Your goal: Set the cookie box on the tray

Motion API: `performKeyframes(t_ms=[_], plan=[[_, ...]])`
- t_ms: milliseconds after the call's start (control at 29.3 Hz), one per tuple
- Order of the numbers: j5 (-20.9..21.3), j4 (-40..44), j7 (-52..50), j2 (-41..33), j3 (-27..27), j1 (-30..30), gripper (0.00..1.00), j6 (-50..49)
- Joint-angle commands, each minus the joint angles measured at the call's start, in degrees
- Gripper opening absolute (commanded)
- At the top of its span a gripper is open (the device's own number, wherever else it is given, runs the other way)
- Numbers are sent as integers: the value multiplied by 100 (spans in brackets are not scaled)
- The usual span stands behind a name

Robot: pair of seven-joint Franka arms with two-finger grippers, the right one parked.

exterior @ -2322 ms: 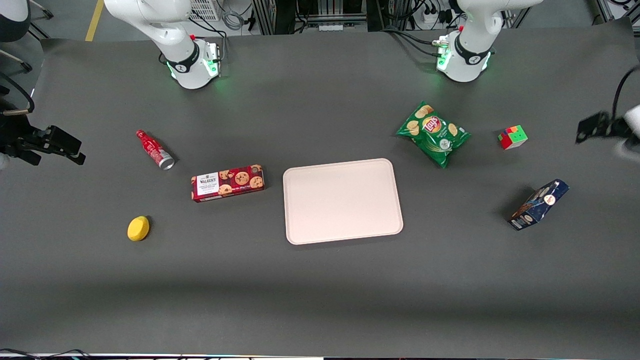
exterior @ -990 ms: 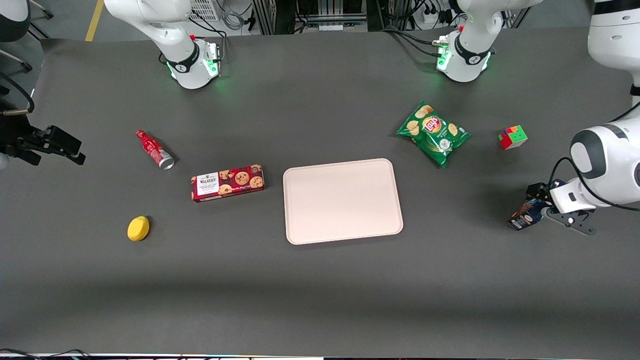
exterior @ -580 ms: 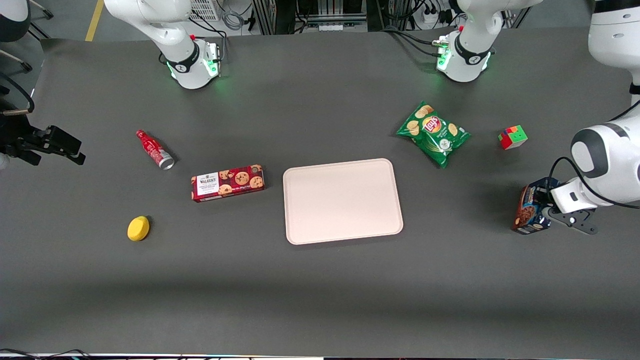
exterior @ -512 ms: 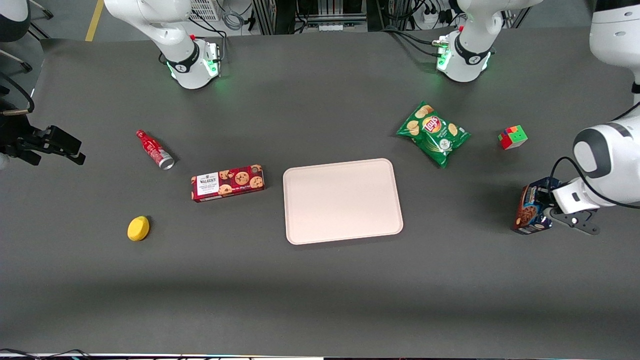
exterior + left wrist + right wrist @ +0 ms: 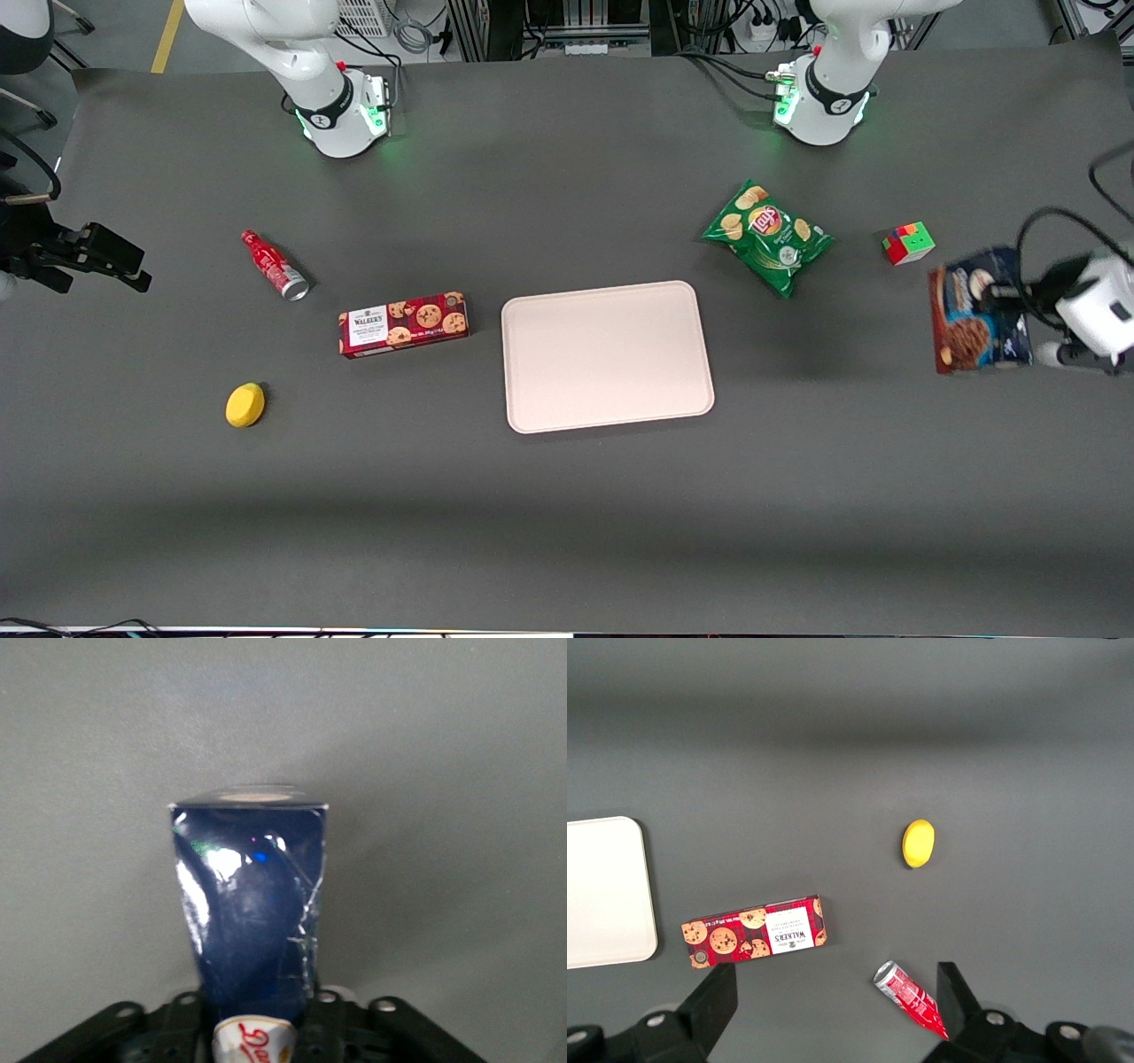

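Front view showed the gripper (image 5: 1019, 306) clamped on the cookie box (image 5: 977, 310), a light, crushable carton, near the table's working-arm edge.

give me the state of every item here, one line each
cookie box: lifted off the table, held by the end effector
end effector: shut on the cookie box, at the working arm's end
tray: flat, nothing on it
red cookie box: lying flat
chip bag: sealed, lying flat
red bottle: on its side
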Motion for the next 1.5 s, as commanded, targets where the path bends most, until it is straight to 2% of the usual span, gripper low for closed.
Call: performKeyframes(t_ms=[0, 102, 273, 580, 751, 990, 1127, 1366, 1400, 1468], plan=[[-126, 214, -1757, 58, -886, -4, 0, -143], [-135, 188, -2243, 111, -1291, -21, 0, -12], [-152, -146, -2384, 269, -1704, -74, 0, 611], [-47, -1358, -2384, 682, -2144, -162, 0, 2633], [304, -1570, -2515, 1068, -2153, -285, 0, 3372], [1244, -1606, -3210, 1815, -2223, -399, 0, 4110], [1412, -1606, -3395, 2009, -2232, -417, 0, 4304], [1429, -1614, -3395, 2106, -2232, -426, 0, 4454], [1482, -1614, -3395, 2132, -2232, -426, 27, 4463], [1622, -1614, -3404, 2159, -2232, -434, 90, 4463]])
